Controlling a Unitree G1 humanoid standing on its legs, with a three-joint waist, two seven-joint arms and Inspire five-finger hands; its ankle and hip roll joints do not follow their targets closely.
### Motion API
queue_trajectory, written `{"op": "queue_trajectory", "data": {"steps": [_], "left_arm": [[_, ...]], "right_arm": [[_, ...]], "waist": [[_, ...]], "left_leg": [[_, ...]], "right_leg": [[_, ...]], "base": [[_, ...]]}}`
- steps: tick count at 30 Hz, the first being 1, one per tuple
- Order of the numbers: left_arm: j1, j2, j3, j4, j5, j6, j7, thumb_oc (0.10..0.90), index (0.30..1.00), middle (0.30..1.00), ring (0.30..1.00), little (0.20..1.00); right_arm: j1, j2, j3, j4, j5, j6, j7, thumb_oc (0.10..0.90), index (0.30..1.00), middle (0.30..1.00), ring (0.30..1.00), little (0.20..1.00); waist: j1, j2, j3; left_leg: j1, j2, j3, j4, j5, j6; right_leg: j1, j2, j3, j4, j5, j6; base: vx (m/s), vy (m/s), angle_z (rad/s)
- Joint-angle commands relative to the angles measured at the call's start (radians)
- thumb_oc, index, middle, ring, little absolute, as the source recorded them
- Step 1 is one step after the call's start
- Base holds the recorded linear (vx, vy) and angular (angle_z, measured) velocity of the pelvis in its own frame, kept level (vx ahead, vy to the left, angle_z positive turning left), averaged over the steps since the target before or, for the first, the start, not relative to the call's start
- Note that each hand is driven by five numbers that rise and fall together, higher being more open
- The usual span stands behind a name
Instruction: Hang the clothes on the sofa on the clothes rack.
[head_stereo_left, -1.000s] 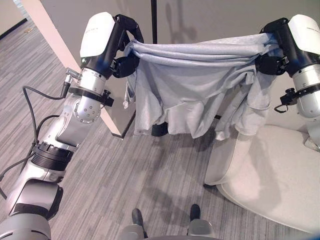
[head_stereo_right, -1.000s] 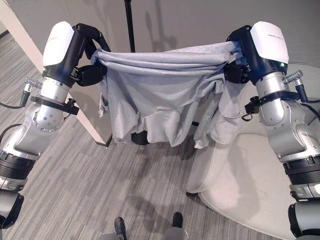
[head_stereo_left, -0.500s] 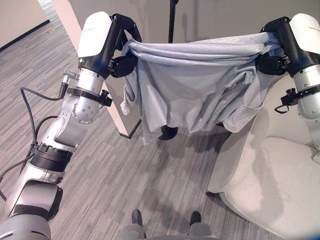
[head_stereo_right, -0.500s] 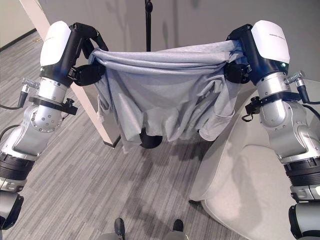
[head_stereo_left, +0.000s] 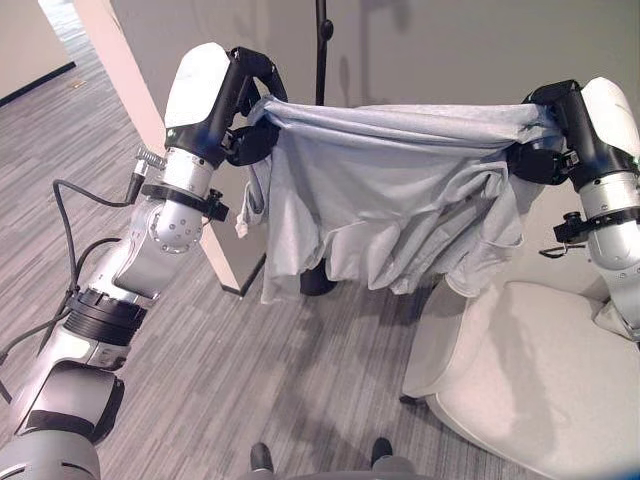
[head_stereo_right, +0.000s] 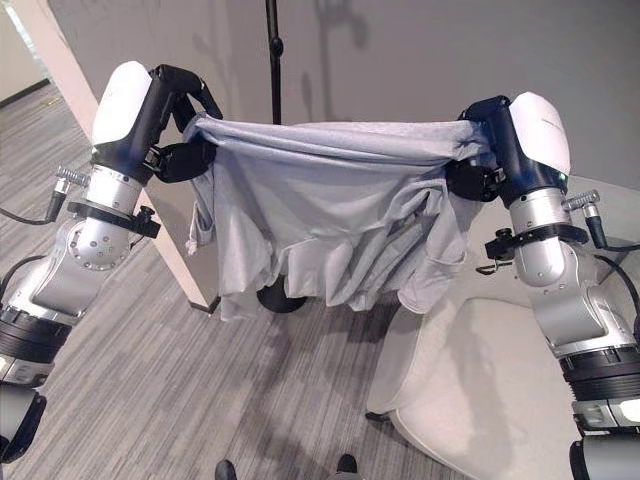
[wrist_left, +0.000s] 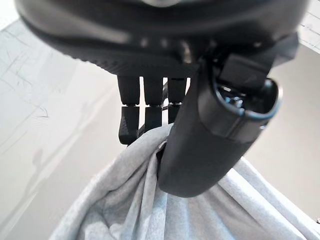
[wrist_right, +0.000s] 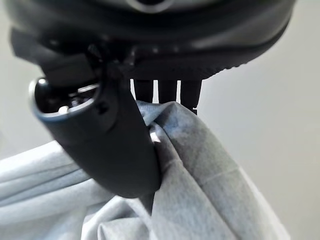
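Light grey cotton garment (head_stereo_left: 390, 190) is off the white cushioned sofa (head_stereo_left: 540, 370), stretched between left hand (head_stereo_left: 250, 100) and right hand (head_stereo_left: 545, 150), both pinching its top edge. Thin black rack pole (head_stereo_left: 322, 50) behind; hanging not yet done.

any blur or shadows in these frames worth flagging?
Left wrist view: the left hand is soft up close, the grey garment sharper. Right wrist view: the right hand likewise. Left eye view: the rack pole shadows the wall; the floor darkens under the cloth.

A beige partition panel (head_stereo_left: 118, 60) stands on grey striped carpet (head_stereo_left: 250, 380) before a plain grey wall (head_stereo_right: 400, 60).
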Motion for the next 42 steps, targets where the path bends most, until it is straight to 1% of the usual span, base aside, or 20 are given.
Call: {"op": "queue_trajectory", "data": {"steps": [1, 3, 6, 9, 10, 11, 13, 16, 17, 19, 21, 22, 27, 28, 29, 31, 34, 36, 39, 42], "left_arm": [[-0.116, 0.06, 0.127, 0.063, -0.046, -0.006, 0.09, 0.4, 0.3, 0.3, 0.3, 0.3], [-0.118, 0.073, 0.14, 0.061, -0.046, -0.005, 0.096, 0.4, 0.3, 0.3, 0.3, 0.3], [-0.123, 0.084, 0.156, 0.054, -0.061, -0.01, 0.102, 0.4, 0.3, 0.3, 0.3, 0.3], [-0.126, 0.097, 0.164, 0.048, -0.081, -0.008, 0.113, 0.4, 0.3, 0.3, 0.3, 0.3], [-0.13, 0.101, 0.163, 0.049, -0.087, -0.007, 0.119, 0.4, 0.3, 0.3, 0.3, 0.3], [-0.124, 0.105, 0.172, 0.049, -0.096, -0.003, 0.125, 0.4, 0.3, 0.3, 0.3, 0.3], [-0.118, 0.106, 0.173, 0.045, -0.095, -0.001, 0.125, 0.4, 0.3, 0.3, 0.3, 0.3], [-0.116, 0.109, 0.164, 0.041, -0.092, 0.002, 0.133, 0.4, 0.3, 0.3, 0.3, 0.3], [-0.115, 0.112, 0.161, 0.039, -0.09, 0.001, 0.135, 0.4, 0.3, 0.3, 0.3, 0.3], [-0.113, 0.116, 0.162, 0.037, -0.093, 0.002, 0.136, 0.4, 0.3, 0.3, 0.3, 0.3], [-0.089, 0.117, 0.18, 0.026, -0.083, 0.004, 0.138, 0.4, 0.3, 0.3, 0.3, 0.3], [-0.1, 0.111, 0.16, 0.034, -0.083, 0.006, 0.145, 0.4, 0.3, 0.3, 0.3, 0.3], [-0.142, 0.121, 0.152, 0.037, -0.07, 0.017, 0.162, 0.4, 0.3, 0.3, 0.3, 0.3], [-0.143, 0.121, 0.152, 0.037, -0.07, 0.017, 0.162, 0.4, 0.3, 0.3, 0.3, 0.3], [-0.163, 0.132, 0.145, 0.036, -0.068, 0.019, 0.167, 0.4, 0.3, 0.3, 0.3, 0.3], [-0.182, 0.146, 0.143, 0.035, -0.067, 0.023, 0.169, 0.4, 0.3, 0.3, 0.3, 0.3], [-0.198, 0.159, 0.15, 0.022, -0.066, 0.017, 0.17, 0.4, 0.3, 0.3, 0.3, 0.3], [-0.186, 0.16, 0.168, 0.012, -0.062, 0.004, 0.169, 0.4, 0.3, 0.3, 0.3, 0.3], [-0.161, 0.166, 0.188, 0.003, -0.04, -0.009, 0.183, 0.4, 0.3, 0.3, 0.3, 0.3], [-0.147, 0.135, 0.213, 0.018, -0.044, -0.01, 0.185, 0.4, 0.3, 0.3, 0.3, 0.3]], "right_arm": [[-0.136, -0.071, -0.091, 0.004, -0.018, 0.009, -0.077, 0.4, 0.3, 0.3, 0.3, 0.3], [-0.184, -0.087, -0.072, -0.015, -0.029, 0.006, -0.081, 0.4, 0.3, 0.3, 0.3, 0.3], [-0.234, -0.113, -0.059, -0.022, -0.018, 0.001, -0.087, 0.4, 0.3, 0.3, 0.3, 0.3], [-0.291, -0.145, -0.035, -0.025, -0.006, 0.006, -0.091, 0.4, 0.3, 0.3, 0.3, 0.3], [-0.301, -0.147, -0.027, -0.018, -0.002, 0.01, -0.099, 0.4, 0.3, 0.3, 0.3, 0.3], [-0.296, -0.156, -0.032, -0.02, 0.005, 0.015, -0.093, 0.4, 0.3, 0.3, 0.3, 0.3], [-0.295, -0.163, -0.033, -0.022, 0.01, 0.012, -0.098, 0.4, 0.3, 0.3, 0.3, 0.3], [-0.333, -0.176, -0.001, -0.006, 0.013, 0.011, -0.12, 0.4, 0.3, 0.3, 0.3, 0.3], [-0.342, -0.177, 0.005, -0.004, 0.011, 0.01, -0.127, 0.4, 0.3, 0.3, 0.3, 0.3], [-0.376, -0.168, 0.044, 0.007, 0.009, 0.012, -0.125, 0.4, 0.3, 0.3, 0.3, 0.3], [-0.445, -0.139, 0.084, -0.002, -0.005, 0.019, -0.124, 0.4, 0.3, 0.3, 0.3, 0.3], [-0.494, -0.127, 0.138, 0.003, -0.023, 0.026, -0.123, 0.4, 0.3, 0.3, 0.3, 0.3], [-0.545, -0.124, 0.157, -0.002, -0.03, 0.028, -0.132, 0.4, 0.3, 0.3, 0.3, 0.3], [-0.544, -0.124, 0.156, -0.003, -0.03, 0.028, -0.132, 0.4, 0.3, 0.3, 0.3, 0.3], [-0.54, -0.12, 0.145, -0.008, -0.031, 0.026, -0.143, 0.4, 0.3, 0.3, 0.3, 0.3], [-0.542, -0.125, 0.142, -0.008, -0.035, 0.029, -0.141, 0.4, 0.3, 0.3, 0.3, 0.3], [-0.562, -0.13, 0.143, -0.02, -0.033, 0.028, -0.139, 0.4, 0.3, 0.3, 0.3, 0.3], [-0.571, -0.137, 0.137, -0.027, -0.024, 0.023, -0.141, 0.4, 0.3, 0.3, 0.3, 0.3], [-0.543, -0.167, 0.123, -0.014, -0.026, 0.03, -0.154, 0.4, 0.3, 0.3, 0.3, 0.3], [-0.516, -0.175, 0.106, -0.012, 0.004, 0.025, -0.148, 0.4, 0.3, 0.3, 0.3, 0.3]], "waist": [[0.02, -0.013, -0.044], [0.025, -0.019, -0.038], [0.031, -0.04, -0.01], [0.06, -0.068, 0.027], [0.064, -0.08, 0.039], [0.071, -0.087, 0.038], [0.081, -0.089, 0.033], [0.102, -0.078, 0.018], [0.107, -0.079, 0.023], [0.105, -0.068, 0.002], [0.115, -0.039, -0.057], [0.12, -0.036, -0.067], [0.095, -0.03, -0.041], [0.096, -0.031, -0.041], [0.079, -0.017, -0.028], [0.077, -0.014, -0.023], [0.076, 0.002, -0.008], [0.072, 0.009, -0.005], [0.05, -0.005, -0.001], [0.072, -0.027, -0.027]], "left_leg": [[0.169, -0.003, 0.154, 0.004, -0.21, -0.011], [0.188, 0.004, 0.164, 0.027, -0.202, -0.022], [0.098, 0.065, 0.148, 0.279, -0.188, -0.059], [-0.034, 0.103, 0.044, 0.568, -0.091, -0.073], [-0.112, 0.113, 0.017, 0.643, -0.088, -0.073], [-0.151, 0.103, 0.038, 0.524, -0.138, -0.042], [-0.157, 0.088, 0.051, 0.439, -0.143, -0.034], [-0.182, 0.068, 0.085, 0.056, -0.042, -0.054], [-0.226, 0.08, 0.109, 0.015, -0.028, -0.054], [-0.22, 0.087, 0.15, 0.004, -0.053, -0.055], [-0.146, 0.057, 0.181, 0.004, -0.005, -0.04], [-0.08, 0.011, 0.207, 0.004, -0.021, -0.006], [0.01, -0.077, 0.22, 0.004, -0.116, 0.073], [0.009, -0.079, 0.221, 0.004, -0.116, 0.074], [0.038, -0.081, 0.215, 0.004, -0.143, 0.087], [0.046, -0.079, 0.214, 0.004, -0.157, 0.088], [0.062, -0.058, 0.211, 0.004, -0.174, 0.075], [0.077, -0.049, 0.198, 0.004, -0.182, 0.056], [0.085, -0.046, 0.18, 0.004, -0.177, 0.039], [0.106, -0.046, 0.183, 0.004, -0.171, 0.028]], "right_leg": [[0.027, 0.074, -0.035, 0.006, -0.104, -0.023], [0.035, 0.083, -0.026, 0.006, -0.117, -0.035], [0.051, 0.097, -0.023, 0.006, -0.147, -0.071], [0.082, 0.118, 0.002, 0.006, -0.178, -0.122], [0.092, 0.124, -0.001, 0.006, -0.187, -0.132], [0.11, 0.124, 0.002, 0.006, -0.198, -0.118], [0.12, 0.118, 0.007, 0.006, -0.206, -0.104], [0.159, 0.112, 0.014, 0.006, -0.25, -0.083], [0.18, 0.113, 0.006, 0.006, -0.254, -0.082], [0.199, 0.118, 0.017, 0.006, -0.265, -0.067], [0.244, 0.092, 0.04, 0.031, -0.275, -0.035], [0.218, 0.028, 0.044, 0.213, -0.233, -0.007], [0.085, -0.098, 0.045, 0.631, -0.039, 0.054], [0.083, -0.1, 0.046, 0.634, -0.04, 0.055], [0.018, -0.127, 0.037, 0.73, -0.022, 0.054], [-0.021, -0.155, 0.03, 0.749, -0.048, 0.046], [-0.094, -0.188, -0.033, 0.635, -0.13, 0.012], [-0.124, -0.153, -0.046, 0.425, -0.157, 0.002], [-0.104, -0.061, 0.023, 0.096, -0.065, 0.037], [-0.055, -0.03, 0.026, 0.006, -0.022, 0.037]], "base": [[0.07, -0.177, -0.04], [0.04, -0.17, -0.11], [0.0, -0.194, -0.14], [0.05, -0.235, -0.16], [0.16, -0.206, -0.08], [0.15, -0.121, 0.23], [0.22, 0.025, 0.51], [0.31, 0.067, 0.09], [0.37, 0.001, 0.65], [0.48, 0.064, 0.32], [0.82, 0.236, -0.98], [0.7, 0.282, -1.59], [0.29, 0.207, -0.41], [0.16, 0.126, 0.21], [0.11, 0.061, 0.24], [0.12, 0.02, 0.32], [0.11, -0.085, 0.16], [0.15, -0.222, -0.11], [0.13, -0.249, -0.24], [0.16, -0.208, 0.23]]}}
